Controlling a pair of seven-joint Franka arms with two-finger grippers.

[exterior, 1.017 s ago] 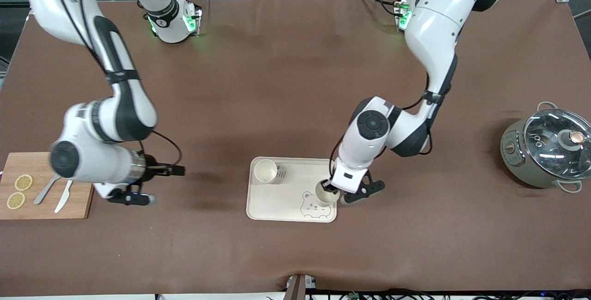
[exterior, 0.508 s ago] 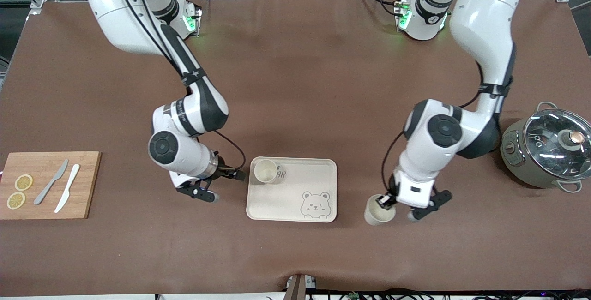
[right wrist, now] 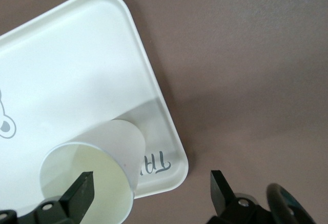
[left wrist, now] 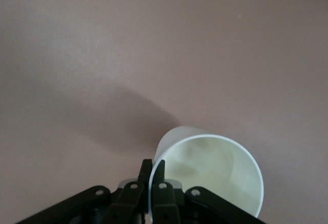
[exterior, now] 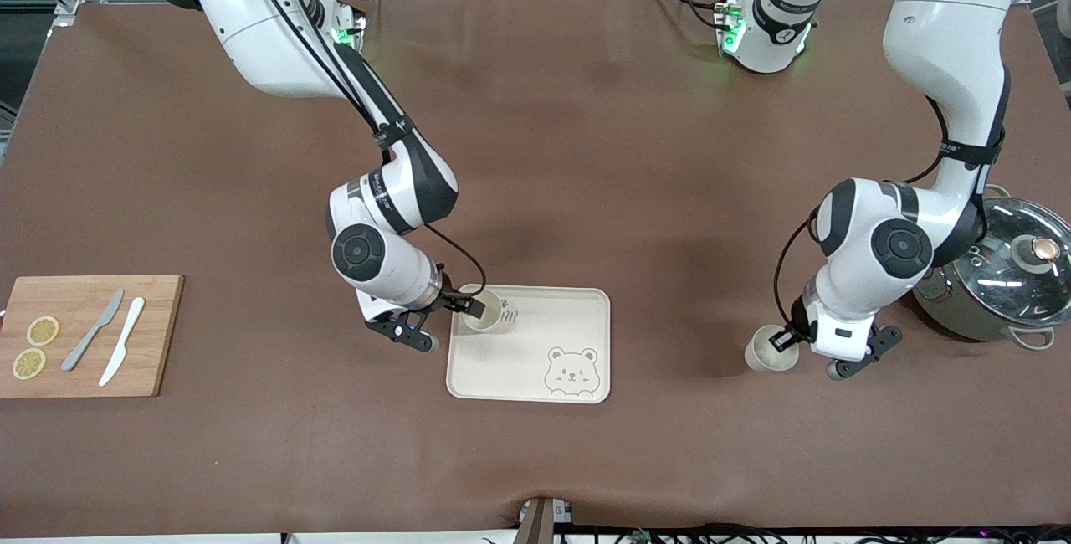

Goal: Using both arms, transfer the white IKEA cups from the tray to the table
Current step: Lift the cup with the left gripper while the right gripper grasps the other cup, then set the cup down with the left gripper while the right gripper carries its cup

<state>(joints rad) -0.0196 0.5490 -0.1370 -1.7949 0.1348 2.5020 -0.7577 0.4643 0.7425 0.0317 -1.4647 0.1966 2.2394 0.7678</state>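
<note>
One white cup (exterior: 483,310) stands on the cream bear tray (exterior: 535,360), in the corner farthest from the front camera, toward the right arm's end. My right gripper (exterior: 470,306) is open at this cup. In the right wrist view the gripper (right wrist: 150,185) has one finger over the cup's (right wrist: 102,167) mouth and the other outside the tray (right wrist: 77,70). My left gripper (exterior: 785,340) is shut on the rim of the second white cup (exterior: 766,351), off the tray, low at the brown table. The left wrist view shows the gripper (left wrist: 152,171) pinching the cup's (left wrist: 210,167) wall.
A grey-green pot with a glass lid (exterior: 996,276) stands at the left arm's end, close to that arm's elbow. A wooden cutting board (exterior: 84,360) with lemon slices and two knives lies at the right arm's end.
My left gripper carried its cup off the tray's bear corner toward the pot. My right arm swung from beside the cutting board to the cup on the tray.
</note>
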